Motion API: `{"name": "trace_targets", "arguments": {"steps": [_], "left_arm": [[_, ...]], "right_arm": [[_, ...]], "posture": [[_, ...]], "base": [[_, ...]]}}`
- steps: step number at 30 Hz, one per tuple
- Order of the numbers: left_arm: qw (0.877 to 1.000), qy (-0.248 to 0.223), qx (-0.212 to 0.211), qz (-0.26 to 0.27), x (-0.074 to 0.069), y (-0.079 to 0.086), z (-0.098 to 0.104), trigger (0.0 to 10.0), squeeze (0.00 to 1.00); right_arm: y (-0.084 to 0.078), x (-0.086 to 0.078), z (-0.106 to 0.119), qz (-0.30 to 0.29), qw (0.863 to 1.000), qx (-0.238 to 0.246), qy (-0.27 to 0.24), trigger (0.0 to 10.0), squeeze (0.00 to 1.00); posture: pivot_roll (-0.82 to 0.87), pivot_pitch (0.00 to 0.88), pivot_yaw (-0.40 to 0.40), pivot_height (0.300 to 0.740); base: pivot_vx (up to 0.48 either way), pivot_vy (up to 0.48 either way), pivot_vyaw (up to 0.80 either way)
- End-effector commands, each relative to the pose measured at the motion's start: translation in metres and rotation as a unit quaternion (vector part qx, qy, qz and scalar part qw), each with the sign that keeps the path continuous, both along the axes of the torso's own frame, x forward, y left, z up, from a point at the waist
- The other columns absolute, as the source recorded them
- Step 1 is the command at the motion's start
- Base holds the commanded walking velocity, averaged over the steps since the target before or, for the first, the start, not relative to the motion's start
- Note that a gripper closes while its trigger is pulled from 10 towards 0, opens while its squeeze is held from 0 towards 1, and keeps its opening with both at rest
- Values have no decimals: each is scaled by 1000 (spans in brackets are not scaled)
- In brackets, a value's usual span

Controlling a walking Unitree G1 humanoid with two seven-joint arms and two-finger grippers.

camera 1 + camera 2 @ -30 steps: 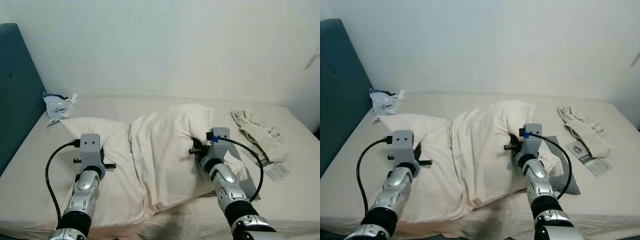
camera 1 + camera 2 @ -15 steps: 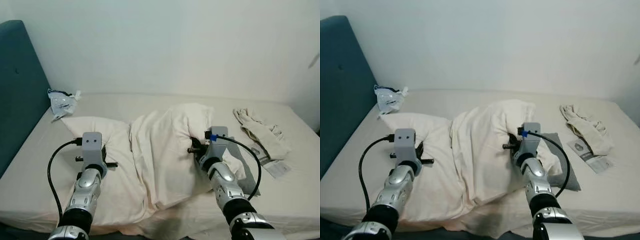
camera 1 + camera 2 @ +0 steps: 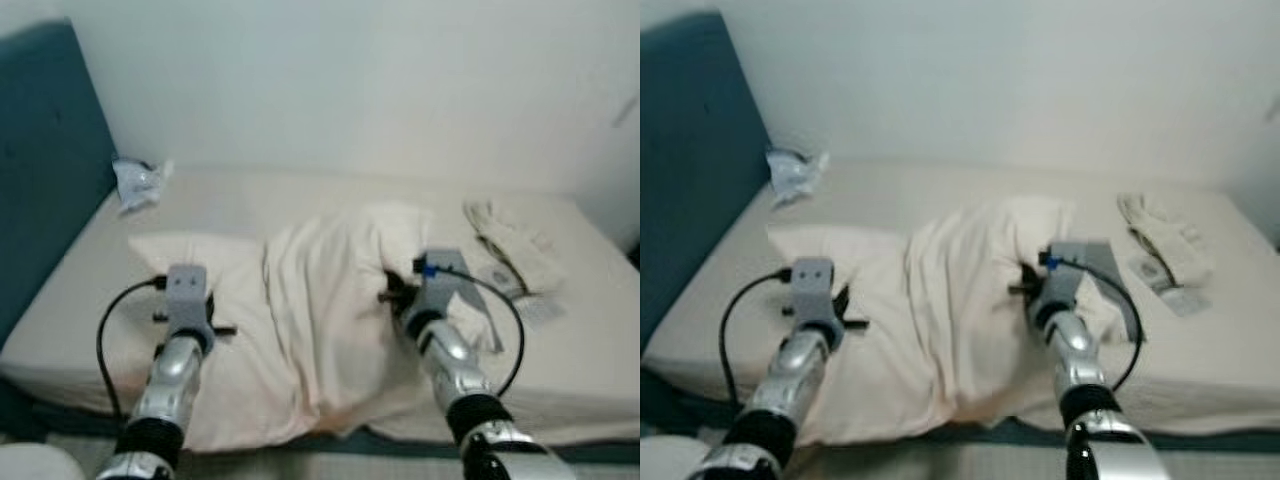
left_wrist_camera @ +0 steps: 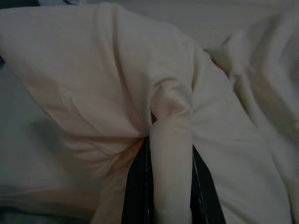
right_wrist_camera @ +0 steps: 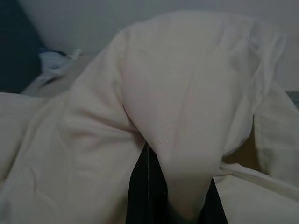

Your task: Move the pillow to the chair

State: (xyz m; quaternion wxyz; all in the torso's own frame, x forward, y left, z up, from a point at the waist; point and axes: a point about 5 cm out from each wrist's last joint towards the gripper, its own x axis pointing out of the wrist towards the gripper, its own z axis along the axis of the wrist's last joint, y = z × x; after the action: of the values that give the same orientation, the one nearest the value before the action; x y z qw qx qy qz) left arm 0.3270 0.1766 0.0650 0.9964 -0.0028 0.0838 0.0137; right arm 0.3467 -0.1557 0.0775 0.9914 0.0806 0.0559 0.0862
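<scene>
A large cream pillow [image 3: 300, 320] lies crumpled across the bed's near half, its front edge hanging over the mattress side. My left gripper [image 3: 205, 315] holds the pillow's left part; in the left wrist view a fold of the pillow [image 4: 170, 154] is pinched between the black fingers [image 4: 136, 186]. My right gripper [image 3: 392, 292] is buried in the pillow's right side; in the right wrist view a bulge of the pillow [image 5: 187, 140] sits clamped between the fingers [image 5: 140, 191]. Both grippers are shut on the pillow.
The beige bed [image 3: 300, 200] fills the space ahead, a teal headboard [image 3: 40, 170] on the left and a white wall behind. A crumpled plastic bag [image 3: 138, 180] lies at the far left corner; a folded cloth [image 3: 515, 240] and a paper packet [image 3: 545, 305] lie on the right. A grey cushion [image 3: 1110, 275] sits beside my right arm.
The camera has pulled back and blurred; the bed's front edge and dark floor strip have come into view. Both grippers keep their hold on the pillow.
</scene>
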Motion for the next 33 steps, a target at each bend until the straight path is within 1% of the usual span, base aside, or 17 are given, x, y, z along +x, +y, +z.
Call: {"name": "trace_targets", "arguments": {"steps": [1, 5, 11, 13, 15, 16, 18, 19, 20, 23, 27, 31, 33], "left_arm": [[999, -22, 12, -21, 6, -6, 11, 10000, 0], [999, -24, 17, -30, 7, -8, 13, 10000, 0], [999, -27, 14, -38, 9, -11, 15, 10000, 0], [998, -30, 20, -48, 10, -14, 16, 10000, 0], [997, -31, 44, -62, 10, -17, 17, 10000, 0], [996, -32, 48, -63, 9, -17, 17, 10000, 0], [997, -31, 46, -61, 9, -16, 16, 10000, 0], [997, -27, 36, -58, 9, -15, 14, 10000, 0], [998, -21, 32, -53, 8, -14, 13, 10000, 0], [998, -18, 35, -49, 8, -12, 12, 10000, 0], [998, -16, 32, -53, 7, -13, 11, 10000, 0], [998, -17, 31, -56, 6, -15, 10, 10000, 0], [997, -8, 51, -50, 5, -12, 5, 10000, 0]], "right_arm": [[1, 3, 6, -2, 1000, 7, -17, 10000, 0], [0, 1, 4, -6, 1000, 10, -15, 10000, 0], [-3, -1, 1, -12, 1000, 12, -11, 10000, 0], [-2, -1, 1, -14, 1000, 14, -11, 10000, 0], [0, -1, 0, -14, 1000, 17, -10, 10000, 0], [0, -1, 0, -14, 1000, 17, -10, 10000, 0], [1, -1, 0, -13, 1000, 18, -10, 10000, 0], [2, -1, 1, -12, 1000, 19, -11, 10000, 0], [2, -1, 1, -12, 1000, 19, -11, 10000, 0], [3, -1, 1, -9, 1000, 20, -12, 10000, 0], [2, -1, 2, -9, 1000, 16, -14, 10000, 0], [-3, -1, 2, -16, 1000, 17, -16, 10000, 0], [-5, -2, 1, -22, 1000, 16, -15, 10000, 0]], "posture": [[26, 0, -15, 740], [25, 0, -9, 740], [23, 0, -4, 740], [25, 0, -5, 740], [24, 0, -6, 740], [24, 0, -6, 740], [24, 0, -6, 740], [24, 0, -7, 740], [25, 0, -8, 740], [26, 0, -8, 740], [22, 0, -7, 740], [14, 0, -4, 740], [11, 0, -4, 740]], "base": [[0, 0, 0], [0, 0, 0], [0, 0, 0], [0, 0, 0], [0, -441, 0], [0, -480, 0], [0, -480, 0], [0, -450, 0], [0, 0, 0], [0, 0, 0], [0, 0, 0], [0, 0, 0], [0, 0, -575]]}}
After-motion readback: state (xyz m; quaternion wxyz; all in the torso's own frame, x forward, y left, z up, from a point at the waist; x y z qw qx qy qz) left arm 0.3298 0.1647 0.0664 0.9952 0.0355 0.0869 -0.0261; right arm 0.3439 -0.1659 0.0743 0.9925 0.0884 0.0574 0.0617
